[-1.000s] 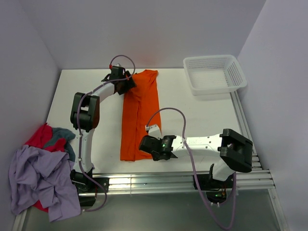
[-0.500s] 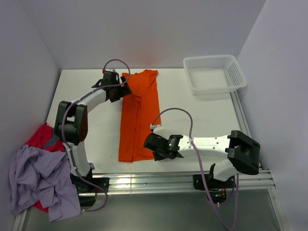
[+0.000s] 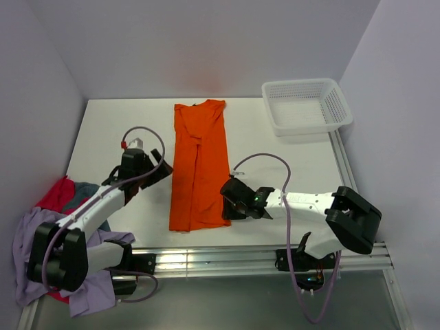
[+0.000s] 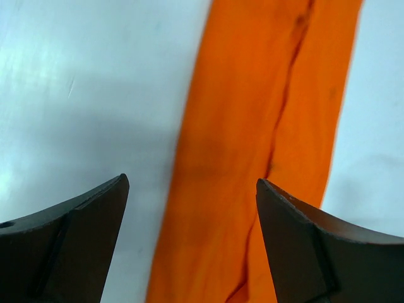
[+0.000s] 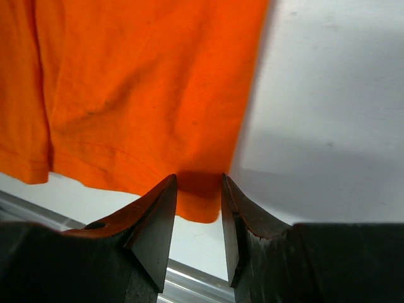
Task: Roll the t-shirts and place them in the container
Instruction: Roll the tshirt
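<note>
A bright orange t-shirt point(image 3: 199, 165) lies folded into a long narrow strip down the middle of the white table point(image 3: 289, 165). My left gripper point(image 3: 159, 172) hovers just left of the strip's middle, jaws wide open; in the left wrist view its gripper point(image 4: 192, 182) frames the orange t-shirt point(image 4: 252, 158) below, holding nothing. My right gripper point(image 3: 227, 199) sits at the strip's near right corner. In the right wrist view its gripper point(image 5: 198, 178) is open by a narrow gap, with the orange t-shirt's corner point(image 5: 202, 205) lying on the table beyond it.
A heap of other t-shirts hangs over the table's near left edge: lavender point(image 3: 51, 254), red point(image 3: 58, 196) and grey-blue point(image 3: 93, 192). A white perforated basket point(image 3: 306, 103) stands at the far right. A metal rail point(image 3: 261, 254) runs along the near edge.
My left arm has pulled back from the shirt's far collar end to beside its middle. My right gripper has opened off the near corner and turned a little.
</note>
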Controlling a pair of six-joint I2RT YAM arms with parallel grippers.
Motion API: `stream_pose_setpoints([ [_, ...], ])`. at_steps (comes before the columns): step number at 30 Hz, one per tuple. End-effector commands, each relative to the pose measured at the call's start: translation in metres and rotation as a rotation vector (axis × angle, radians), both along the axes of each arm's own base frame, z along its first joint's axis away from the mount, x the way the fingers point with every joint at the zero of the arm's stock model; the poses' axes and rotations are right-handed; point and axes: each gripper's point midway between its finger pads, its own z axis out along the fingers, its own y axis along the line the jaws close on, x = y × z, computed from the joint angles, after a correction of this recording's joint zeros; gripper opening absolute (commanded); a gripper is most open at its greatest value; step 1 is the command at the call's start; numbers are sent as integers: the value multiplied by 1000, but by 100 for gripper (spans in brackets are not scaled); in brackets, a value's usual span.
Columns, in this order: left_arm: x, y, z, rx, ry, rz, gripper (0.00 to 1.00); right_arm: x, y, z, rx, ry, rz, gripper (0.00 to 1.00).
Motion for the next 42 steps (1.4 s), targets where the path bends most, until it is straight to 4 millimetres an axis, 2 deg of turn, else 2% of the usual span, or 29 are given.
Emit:
stream_pose_setpoints([
  [1, -24, 2, -10, -46, 8, 20, 88, -2, 17, -3, 81, 27, 13, 41],
  [2, -32, 0, -15, -59, 19, 6, 87, -3, 18, -4, 85, 32, 14, 41],
  [3, -45, 2, -29, -64, 55, 9, 87, -4, 17, -7, 78, 41, 12, 40],
  [4, -50, 1, -27, -75, 46, 8, 87, -5, 15, -10, 66, 50, 9, 39],
  [9, -87, -1, -49, -99, 118, -9, 84, -7, 8, -15, 32, 59, -2, 29],
  [14, -111, -18, -59, -132, 165, -53, 84, -5, 1, -16, -4, 52, -9, 30],
  [17, -122, -26, -63, -127, 191, -77, 84, -6, -4, -17, -21, 58, -14, 38],
  [22, -134, -29, -70, -95, 235, -81, 84, -7, -9, -12, -29, 49, -15, 39],
  [28, -147, -31, -72, -102, 265, -78, 77, -12, -15, -13, -33, 67, -20, 37],
  [35, -171, -39, -79, -111, 316, -98, 63, -18, -18, -16, -33, 81, -11, 35],
  [42, -182, -41, -85, -107, 336, -120, 53, -20, -21, -26, -65, 96, -4, 37],
])
